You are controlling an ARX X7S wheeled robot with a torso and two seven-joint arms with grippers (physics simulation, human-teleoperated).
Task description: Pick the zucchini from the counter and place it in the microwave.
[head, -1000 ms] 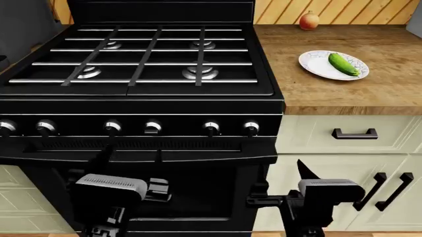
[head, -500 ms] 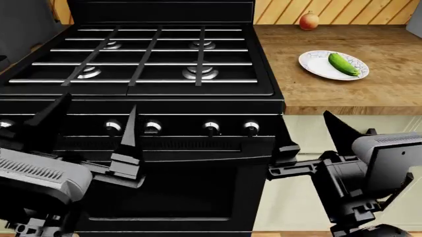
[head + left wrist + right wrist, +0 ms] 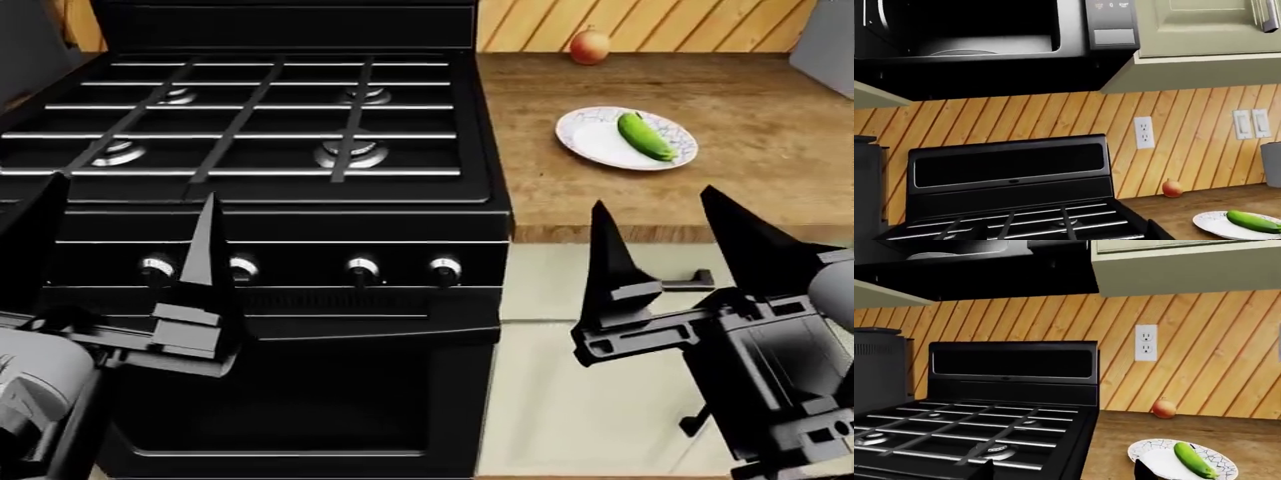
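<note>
The green zucchini lies on a white patterned plate on the wooden counter, right of the stove. It also shows in the left wrist view and the right wrist view. The black microwave hangs above the stove; its inside with a turntable shows, and its underside appears in the right wrist view. My left gripper is open and empty in front of the stove knobs. My right gripper is open and empty in front of the counter's edge, below the plate.
The black gas stove fills the left. A reddish-yellow apple sits by the plank wall behind the plate. A dark grey coffee machine stands left of the stove. Cream cabinets are under the counter, another beside the microwave.
Both arms have risen, so the open grippers now stand higher before the stove front and the counter's edge. The head view has shifted; the stove and plate sit further left.
</note>
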